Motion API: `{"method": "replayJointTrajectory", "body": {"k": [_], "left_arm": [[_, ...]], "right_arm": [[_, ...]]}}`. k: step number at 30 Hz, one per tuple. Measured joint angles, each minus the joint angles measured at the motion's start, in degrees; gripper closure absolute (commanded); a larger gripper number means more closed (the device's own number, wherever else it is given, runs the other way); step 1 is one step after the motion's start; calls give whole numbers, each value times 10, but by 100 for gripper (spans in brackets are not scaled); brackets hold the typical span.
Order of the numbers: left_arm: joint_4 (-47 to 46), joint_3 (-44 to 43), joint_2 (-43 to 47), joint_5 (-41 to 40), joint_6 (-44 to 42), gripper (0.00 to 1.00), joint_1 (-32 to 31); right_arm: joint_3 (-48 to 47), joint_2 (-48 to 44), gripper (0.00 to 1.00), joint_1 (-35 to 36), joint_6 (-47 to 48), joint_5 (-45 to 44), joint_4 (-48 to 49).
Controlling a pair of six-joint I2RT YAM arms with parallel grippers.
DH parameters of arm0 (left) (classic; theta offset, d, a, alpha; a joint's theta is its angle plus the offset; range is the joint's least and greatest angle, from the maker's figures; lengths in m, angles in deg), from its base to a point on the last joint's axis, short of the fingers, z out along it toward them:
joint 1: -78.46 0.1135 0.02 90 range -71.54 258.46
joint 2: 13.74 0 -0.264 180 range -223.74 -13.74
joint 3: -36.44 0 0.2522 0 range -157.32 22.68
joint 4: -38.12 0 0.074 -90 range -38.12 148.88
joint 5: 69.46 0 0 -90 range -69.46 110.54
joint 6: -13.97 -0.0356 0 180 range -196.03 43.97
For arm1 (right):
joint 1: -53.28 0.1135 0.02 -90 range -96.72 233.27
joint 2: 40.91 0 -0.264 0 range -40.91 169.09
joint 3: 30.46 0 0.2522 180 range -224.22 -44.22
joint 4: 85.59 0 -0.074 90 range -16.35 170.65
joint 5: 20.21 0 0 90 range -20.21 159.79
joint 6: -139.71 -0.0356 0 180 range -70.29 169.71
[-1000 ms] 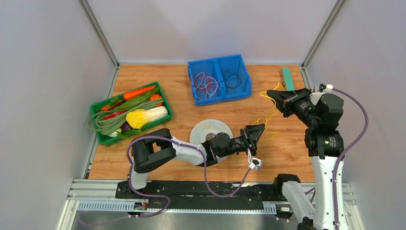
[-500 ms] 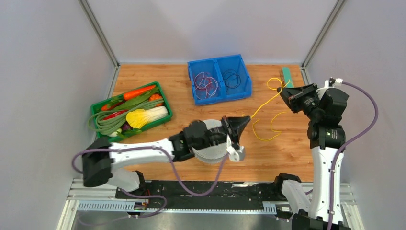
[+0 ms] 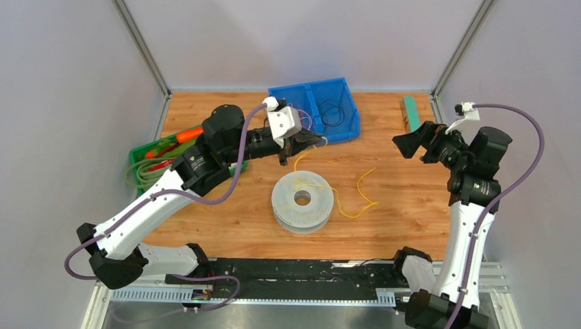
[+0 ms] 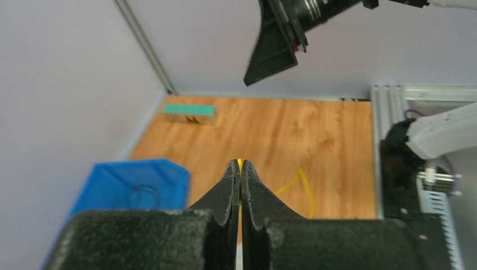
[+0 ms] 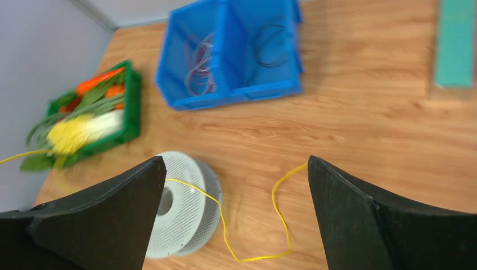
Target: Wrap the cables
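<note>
The yellow cable (image 3: 346, 215) runs from my left gripper (image 3: 316, 140) down across the top of the grey spool (image 3: 301, 199), then loops loosely over the table to the right. My left gripper hangs raised in front of the blue bin, shut on the cable; in the left wrist view a sliver of the cable (image 4: 240, 162) shows between the closed left gripper (image 4: 241, 164) tips. My right gripper (image 3: 414, 140) is raised at the right, open and holding nothing. In the right wrist view the right gripper (image 5: 235, 163) frames the cable (image 5: 275, 208) and the spool (image 5: 180, 208) lying below.
A blue two-compartment bin (image 3: 315, 113) with other wires stands at the back centre. A green tray (image 3: 140, 175) of vegetables sits at the left, partly behind my left arm. A green-topped block (image 3: 412, 112) lies at the back right.
My left arm swung from the front centre up toward the blue bin, drawing the cable over the spool. My right gripper opened and let go of the cable, whose free end dropped onto the table.
</note>
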Motion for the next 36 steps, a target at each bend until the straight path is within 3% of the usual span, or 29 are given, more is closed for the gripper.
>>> {"method": "replayJointTrajectory", "body": {"k": [4,6,12,15,20,26,30,36], "left_arm": [[66,-8,-22,41,77,100,10],[80,-8,-26,51,104,100,10],[86,-34,-39,72,177,100,20],[89,-91,-59,82,194,100,37],[110,-225,-94,94,199,100,76],[128,-358,-107,101,190,100,117],[128,-377,-99,106,180,100,120],[137,-368,-98,122,177,100,120]], "right_arm": [[2,-37,0,24,43,135,44],[7,-68,0,80,51,161,92],[6,-92,0,279,90,153,153],[21,-75,0,321,106,125,168],[89,-64,0,329,150,55,158],[95,-51,0,292,271,5,49],[88,8,2,239,346,-17,-10],[47,188,5,219,502,-51,-111]]}}
